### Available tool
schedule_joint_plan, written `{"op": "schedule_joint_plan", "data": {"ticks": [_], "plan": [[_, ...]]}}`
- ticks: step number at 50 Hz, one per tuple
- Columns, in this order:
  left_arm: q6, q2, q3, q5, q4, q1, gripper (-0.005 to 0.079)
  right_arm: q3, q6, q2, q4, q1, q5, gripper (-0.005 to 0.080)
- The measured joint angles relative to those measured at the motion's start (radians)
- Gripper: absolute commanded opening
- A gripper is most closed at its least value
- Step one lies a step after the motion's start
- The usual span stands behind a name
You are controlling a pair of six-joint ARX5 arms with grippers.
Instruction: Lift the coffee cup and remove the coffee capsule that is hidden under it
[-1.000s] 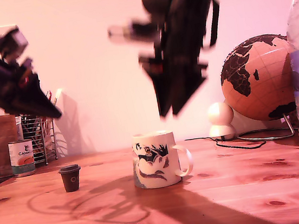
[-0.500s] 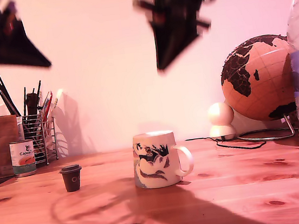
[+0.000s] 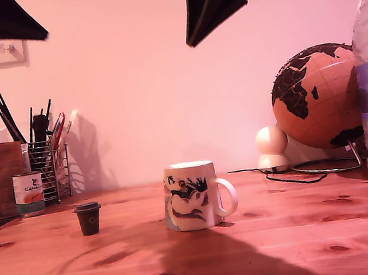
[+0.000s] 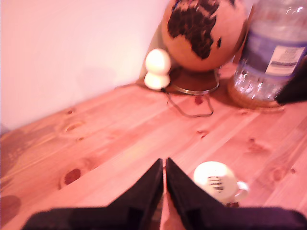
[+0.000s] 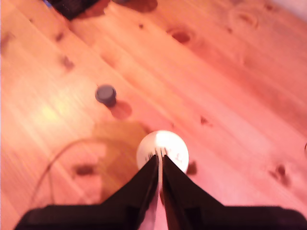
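The white ceramic mug with a loop handle and a dark blue-black print (image 3: 191,197) stands on the reddish knotted pine tabletop (image 3: 318,242). From above its upper face is closed and carries a small barcode label, so I judge it is mouth down. The tiny dark brown tapered capsule with a wider flat rim (image 3: 88,218) stands upright in the open, well apart from the mug towards the exterior view's left, with bare wood between them. Nothing covers it, so the uncovering looks done. My first gripper (image 4: 164,165) hangs high at the exterior view's top left corner, its jaws drawn to a thin slit with nothing between them. My second gripper (image 5: 159,158) hangs high above the mug, its jaws likewise pressed almost together and empty. What remains, as I judge it, is to leave the table as it lies. Both arms should be kept well above the mug's top, because a dip by my second gripper could catch the handle and tip the mug. The capsule is light and narrow at its foot, so a brush would likely knock it over. If it must go farther off, my first gripper is the nearer one. It would need its jaws opened wider than the rim and a straight descent, keeping clear of the small printed tin can (image 3: 28,193) and the wire pen holder (image 3: 47,168) behind.
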Motion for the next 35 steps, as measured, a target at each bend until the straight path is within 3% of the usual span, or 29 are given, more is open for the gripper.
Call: {"op": "schedule_joint_plan", "data": {"ticks": [16,35], "plan": [[-0.08,-0.114,-0.131,-0.007,0.111,-0.015,-0.0024,-0.124,0.02,-0.17,0.14,0.069,0.026,-0.0012],[-0.126,-0.185,-0.152,-0.085,0.201,-0.199,-0.0024,-0.402,0.079,-0.295,0.359,0.132,0.097,-0.0012]]}}
